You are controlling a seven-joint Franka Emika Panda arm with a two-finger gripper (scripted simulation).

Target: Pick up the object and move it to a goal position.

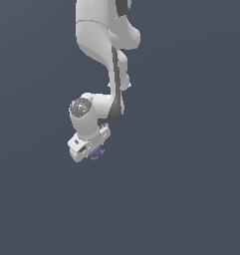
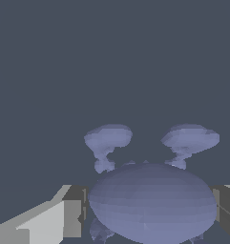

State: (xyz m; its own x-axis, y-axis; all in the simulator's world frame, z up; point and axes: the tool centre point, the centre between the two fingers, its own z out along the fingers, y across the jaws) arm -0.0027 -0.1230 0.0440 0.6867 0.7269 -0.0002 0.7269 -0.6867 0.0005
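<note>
**Status: object seated between the fingers, transfer to goal outstanding**

The gripper is sitting low over the flat grey surface, with the arm reaching down from the upper edge of the exterior view. The object is showing there only as a small blue-purple patch under the white gripper body, so that view is not establishing contact or lift.

The wrist view is giving the clearer reading. The rounded body of the object is filling the gap between the two fingers, and each finger is standing right at a flank of it. Two mushroom-shaped nubs are projecting from the body beyond the fingertips. The gripper is judged to be pinching the object, though the exact contact line is too coarse to confirm.

Progress assessment: the approach and the enclosing of the object are looking complete. Whether the object is clear of the surface cannot be told. No goal marker is appearing in either view, so the lift and the carry to the goal position are being counted as remaining.
</note>
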